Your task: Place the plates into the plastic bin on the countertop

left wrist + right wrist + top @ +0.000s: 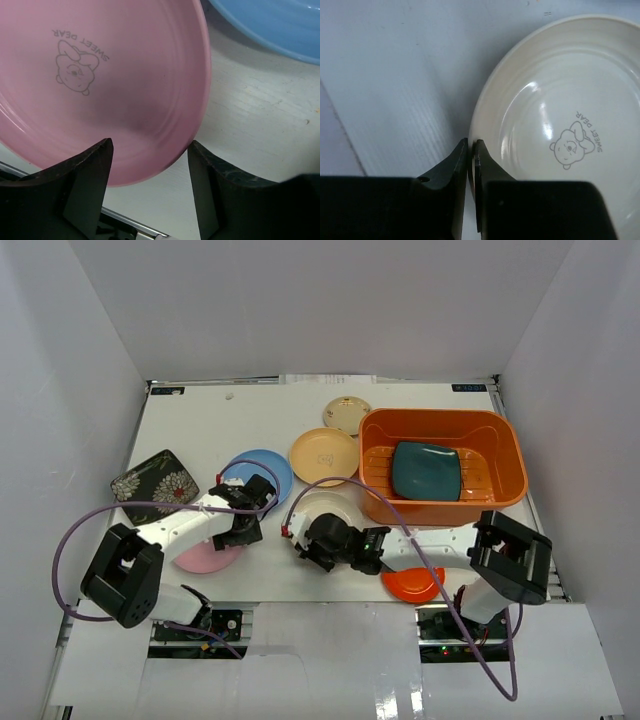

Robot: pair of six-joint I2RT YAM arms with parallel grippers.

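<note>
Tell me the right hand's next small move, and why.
Probably lift slightly: the right hand looks shut on the rim of the cream plate, the plate lies flat on the countertop, and the plastic bin sits close by.

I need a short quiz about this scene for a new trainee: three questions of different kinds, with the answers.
1. True or false: the plastic bin is empty.
2. Which plate lies beneath the open left gripper? A) pink B) red-orange C) black floral
3. Fill in: the right gripper pinches the rim of the ___ plate.
Key: 1 false, the teal plate lies inside; 2 A, the pink plate; 3 cream, the cream plate.
</note>
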